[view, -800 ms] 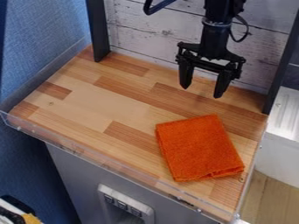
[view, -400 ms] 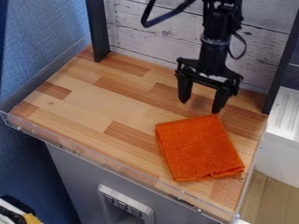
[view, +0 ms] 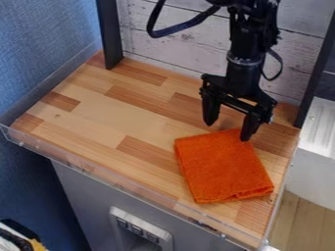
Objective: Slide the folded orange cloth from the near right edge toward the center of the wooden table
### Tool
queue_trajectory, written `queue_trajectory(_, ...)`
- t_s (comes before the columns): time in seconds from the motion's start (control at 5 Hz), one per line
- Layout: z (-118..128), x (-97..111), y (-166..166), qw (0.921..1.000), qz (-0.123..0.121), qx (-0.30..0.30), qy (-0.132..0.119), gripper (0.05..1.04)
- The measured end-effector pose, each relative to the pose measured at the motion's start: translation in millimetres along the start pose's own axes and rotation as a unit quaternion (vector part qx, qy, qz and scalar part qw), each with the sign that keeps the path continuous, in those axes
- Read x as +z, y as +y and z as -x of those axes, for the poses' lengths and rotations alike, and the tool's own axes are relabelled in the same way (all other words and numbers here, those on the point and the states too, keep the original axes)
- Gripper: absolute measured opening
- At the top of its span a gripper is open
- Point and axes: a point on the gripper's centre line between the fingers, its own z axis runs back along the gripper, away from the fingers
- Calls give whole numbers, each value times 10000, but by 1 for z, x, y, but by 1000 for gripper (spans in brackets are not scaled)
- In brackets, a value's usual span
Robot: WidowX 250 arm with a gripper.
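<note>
Cloth (view: 224, 169) (orange, folded; prob. soft, light, limp) is best pinched by its top layers nr. the far edge, by which gripper (view: 227, 131) is positioned w/ jaws spread.

My black tool (view: 227, 129) hangs down at the upper right of the desk (view: 111, 117), its two fingers spread apart with nothing between them. One fingertip overlaps the top right corner of a folded orange cloth (view: 222, 166) in my view; whether I touch it, I cannot tell. The cloth lies flat near the right end of the striped wooden desktop. Behind me stands a whitewashed plank wall (view: 177, 37) between two dark posts (view: 110, 34), and a clear rim (view: 98, 172) runs along the front edge.
</note>
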Motion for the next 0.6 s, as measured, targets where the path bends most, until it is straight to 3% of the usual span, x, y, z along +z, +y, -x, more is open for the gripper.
queue_trajectory(0.2, 7, 2, -13, 9994, -46, -267, -228, 999)
queue_trajectory(0.6, 25, 1, -24, 9978, -34, -610, -274, 999)
